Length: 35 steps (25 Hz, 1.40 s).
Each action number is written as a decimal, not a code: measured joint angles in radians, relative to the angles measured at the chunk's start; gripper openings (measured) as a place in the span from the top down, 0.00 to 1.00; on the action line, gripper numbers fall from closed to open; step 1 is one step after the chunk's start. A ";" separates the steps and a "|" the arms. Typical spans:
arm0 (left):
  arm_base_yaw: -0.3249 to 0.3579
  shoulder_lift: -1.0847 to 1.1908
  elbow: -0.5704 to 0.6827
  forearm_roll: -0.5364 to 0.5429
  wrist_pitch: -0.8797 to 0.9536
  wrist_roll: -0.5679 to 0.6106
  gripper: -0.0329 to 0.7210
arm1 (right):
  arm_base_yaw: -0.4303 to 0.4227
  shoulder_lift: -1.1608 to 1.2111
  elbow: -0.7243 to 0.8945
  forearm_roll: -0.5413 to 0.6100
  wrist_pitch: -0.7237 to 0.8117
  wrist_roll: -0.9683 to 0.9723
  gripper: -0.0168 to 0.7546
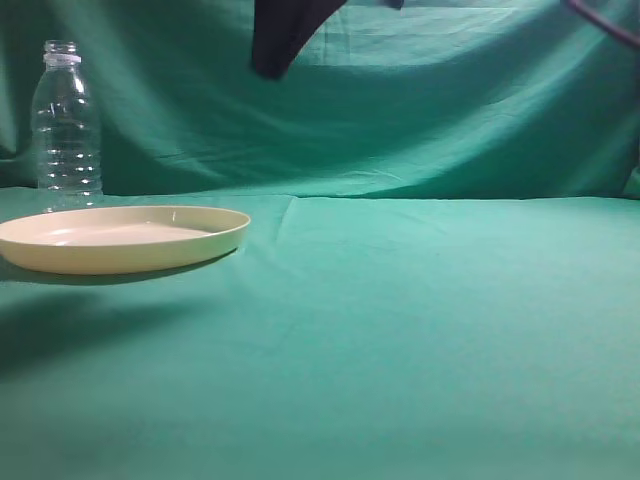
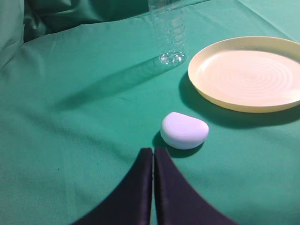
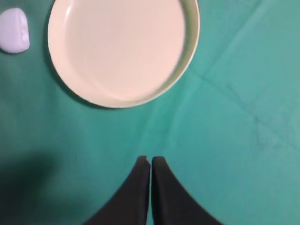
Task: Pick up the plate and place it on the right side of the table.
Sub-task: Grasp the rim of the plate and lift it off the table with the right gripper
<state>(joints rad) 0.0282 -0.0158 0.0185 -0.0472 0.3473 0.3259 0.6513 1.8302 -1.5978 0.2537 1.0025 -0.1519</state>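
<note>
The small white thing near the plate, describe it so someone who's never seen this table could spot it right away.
On the green table, find the wide cream plate with the clear bottle standing beside it. The white object lies on the cloth just off the plate's rim, touching neither. It is a small, smooth, rounded pebble-like lump, the only pure white and by far the smallest thing there.

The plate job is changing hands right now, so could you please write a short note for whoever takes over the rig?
Left pincer: shut, holding nothing, above the cloth near a small white rounded object.
Right pincer: shut, holding nothing, above bare cloth beside the plate.
The plate lies empty on the left part of the table, in front of a clear bottle.
Done: nothing yet; the plate is ungrasped.
Left: open a pincer, grip the rim, carry the plate to the right side and set it down.
</note>
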 joint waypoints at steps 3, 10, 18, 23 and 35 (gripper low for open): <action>0.000 0.000 0.000 0.000 0.000 0.000 0.96 | 0.004 0.121 -0.115 -0.007 0.006 0.028 0.98; 0.000 0.000 0.000 0.000 0.000 0.000 0.96 | 0.004 0.365 -0.340 -0.062 0.055 0.062 0.98; 0.000 0.000 0.000 0.000 0.000 0.000 0.96 | 0.004 0.450 -0.410 -0.097 0.040 0.075 0.77; 0.000 0.000 0.000 0.000 0.000 0.000 0.96 | 0.004 0.451 -0.411 -0.090 0.003 0.002 0.40; 0.000 0.000 0.000 0.000 0.000 0.000 0.96 | 0.004 0.547 -0.414 -0.089 -0.110 -0.016 0.32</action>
<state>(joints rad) 0.0282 -0.0158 0.0185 -0.0472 0.3473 0.3259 0.6554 2.3769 -2.0115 0.1649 0.8924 -0.1675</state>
